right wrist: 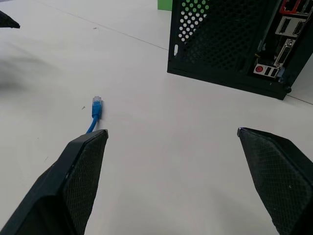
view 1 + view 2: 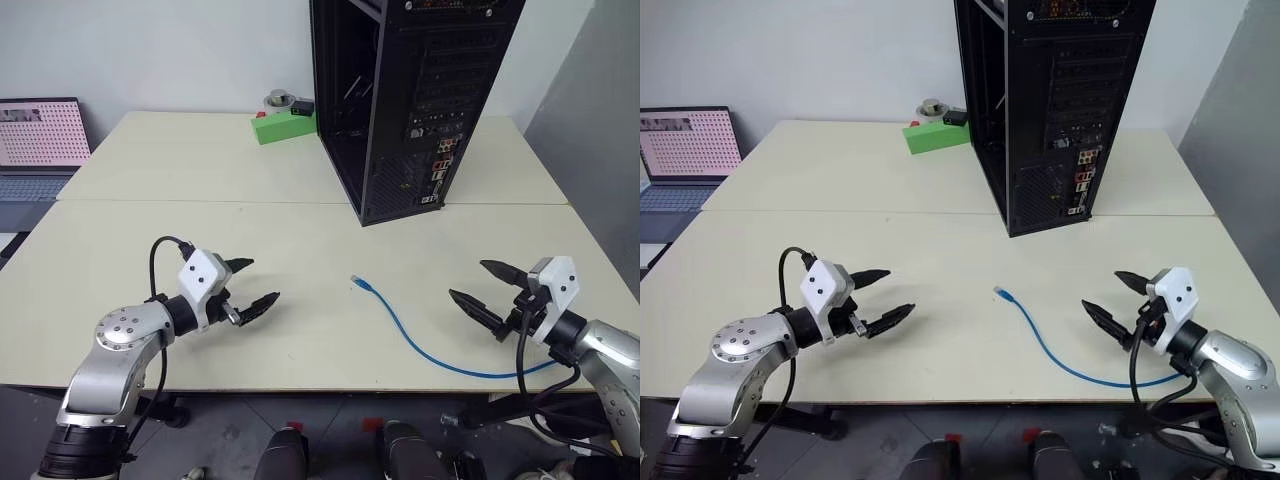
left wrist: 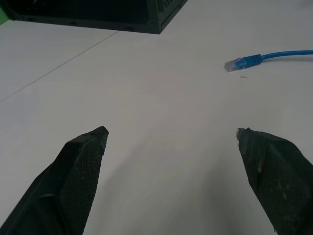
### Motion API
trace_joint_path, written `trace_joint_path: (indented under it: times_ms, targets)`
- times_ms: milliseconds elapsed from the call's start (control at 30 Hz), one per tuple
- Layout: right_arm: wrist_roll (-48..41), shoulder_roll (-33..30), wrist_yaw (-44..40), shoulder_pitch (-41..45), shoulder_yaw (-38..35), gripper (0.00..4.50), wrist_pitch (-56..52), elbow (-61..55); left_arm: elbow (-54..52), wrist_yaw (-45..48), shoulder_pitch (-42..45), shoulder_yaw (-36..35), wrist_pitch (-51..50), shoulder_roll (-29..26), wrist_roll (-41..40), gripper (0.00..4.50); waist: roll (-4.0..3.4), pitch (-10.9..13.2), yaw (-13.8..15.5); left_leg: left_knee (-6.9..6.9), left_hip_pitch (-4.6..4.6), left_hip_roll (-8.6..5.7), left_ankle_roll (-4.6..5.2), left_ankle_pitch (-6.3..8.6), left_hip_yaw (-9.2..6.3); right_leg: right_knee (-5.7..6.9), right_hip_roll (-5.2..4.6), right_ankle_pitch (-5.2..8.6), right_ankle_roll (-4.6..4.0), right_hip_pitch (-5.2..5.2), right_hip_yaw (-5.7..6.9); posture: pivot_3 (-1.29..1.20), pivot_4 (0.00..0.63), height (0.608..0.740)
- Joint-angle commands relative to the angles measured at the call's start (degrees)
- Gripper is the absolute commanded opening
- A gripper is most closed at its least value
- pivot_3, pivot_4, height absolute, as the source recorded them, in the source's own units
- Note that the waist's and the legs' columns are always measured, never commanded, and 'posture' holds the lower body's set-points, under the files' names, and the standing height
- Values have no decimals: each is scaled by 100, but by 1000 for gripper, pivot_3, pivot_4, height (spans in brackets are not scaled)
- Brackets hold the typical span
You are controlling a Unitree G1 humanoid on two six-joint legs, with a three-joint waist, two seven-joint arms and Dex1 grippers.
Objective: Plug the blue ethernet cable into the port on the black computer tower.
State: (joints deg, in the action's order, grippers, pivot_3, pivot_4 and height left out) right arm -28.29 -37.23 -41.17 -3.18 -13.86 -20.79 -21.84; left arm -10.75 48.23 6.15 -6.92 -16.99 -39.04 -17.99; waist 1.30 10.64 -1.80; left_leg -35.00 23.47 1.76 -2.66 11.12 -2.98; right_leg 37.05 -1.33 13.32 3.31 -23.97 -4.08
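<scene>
A thin light-blue ethernet cable (image 2: 420,342) is lying loose on the pale cream tabletop (image 2: 200,210), its small clear plug (image 2: 357,283) pointing toward the tall black metal computer tower (image 2: 415,100), which is standing upright at the table's far side w/ its perforated rear panel and coloured connector cluster (image 2: 440,160) facing the robot; the individual port is too small to pick out. The cord is curving from the plug toward the near table edge, on the R side. The left gripper (image 2: 250,285) is hovering above the table w/ its two black fingers spread wide apart, holding nothing, well apart from the plug. The right gripper (image 2: 485,285) is likewise hanging w/ fingers spread, empty, near the cable's curve but not touching it. Behind, a green rectangular block (image 2: 283,125) carrying a small round metal item is sitting just beside the tower's open side, and an open laptop (image 2: 40,140) w/ a pink dotted screen is standing off the table's L edge.
</scene>
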Motion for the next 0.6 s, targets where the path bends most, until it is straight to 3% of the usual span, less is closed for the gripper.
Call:
trace_joint_path:
  times_ms: [33,367,600]
  targets:
    - [-73,-52,11,5,-112,4500,-42,-250,-225,54,4,-94,80,-81,-82,4492,0,0,0,0,0,0,0,0,0,0,0,0,0,0,0,0,150,740]
    - [-43,-20,44,-75,11,4500,-176,-399,-515,43,-188,30,59,-56,-4,4492,0,0,0,0,0,0,0,0,0,0,0,0,0,0,0,0,150,740]
    - [35,161,264,80,499,4500,-414,-621,-741,189,-371,229,63,-91,25,4492,0,0,1,0,0,0,0,0,0,0,0,1,-1,0,0,0,150,740]
